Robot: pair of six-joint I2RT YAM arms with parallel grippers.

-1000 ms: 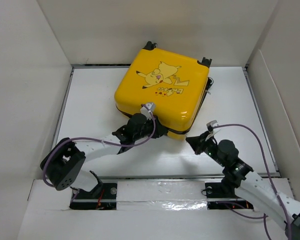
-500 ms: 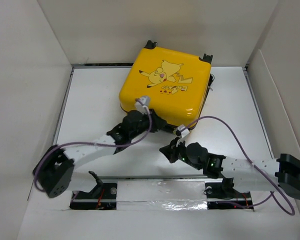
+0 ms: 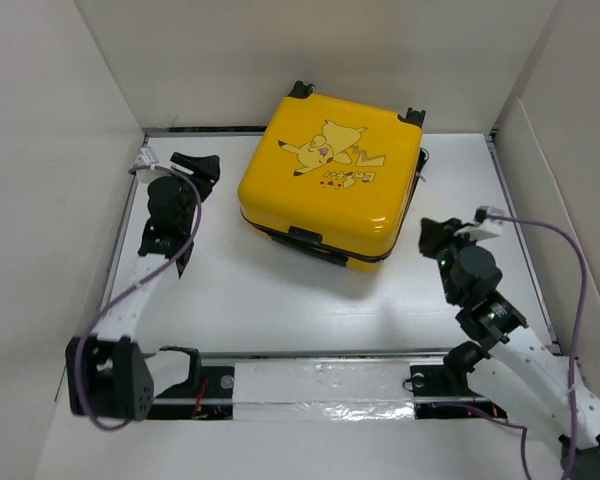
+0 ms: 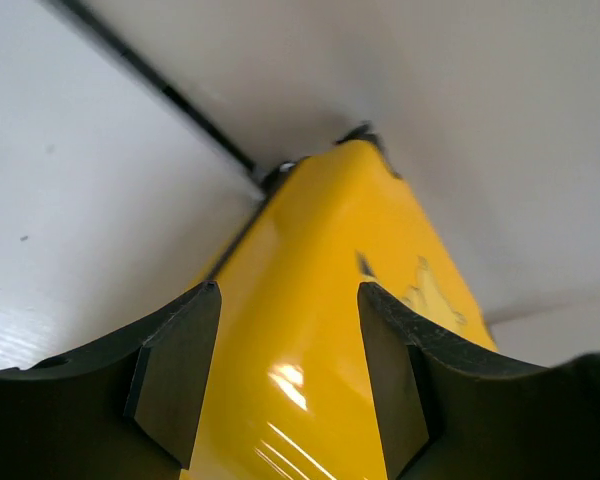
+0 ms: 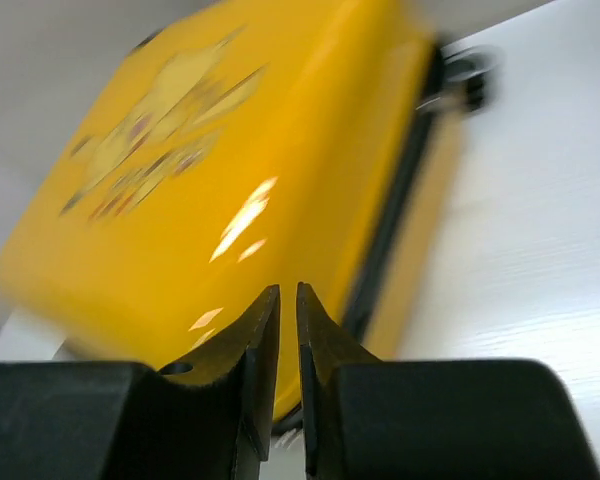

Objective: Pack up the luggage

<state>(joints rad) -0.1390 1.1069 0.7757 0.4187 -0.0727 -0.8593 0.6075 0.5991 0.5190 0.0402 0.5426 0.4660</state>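
Note:
The yellow luggage (image 3: 328, 182) with the Pikachu print lies flat and closed at the back middle of the table, black wheels at its far side. My left gripper (image 3: 202, 166) is open and empty, to the left of the luggage and apart from it; the left wrist view shows the yellow shell (image 4: 310, 330) between its spread fingers. My right gripper (image 3: 432, 236) is shut and empty, just right of the luggage's near right corner. The right wrist view shows the shell (image 5: 230, 160) and its black zipper seam (image 5: 395, 215) beyond the fingertips.
White walls enclose the table on the left, back and right. A raised white ledge (image 3: 320, 385) with the arm bases runs along the near edge. A black handle (image 3: 310, 243) sticks out of the luggage's near side.
My left arm has swung from the luggage's near edge up to the far left. My right arm has swung from the middle front over to the right of the luggage. The luggage has shifted slightly to the right and back.

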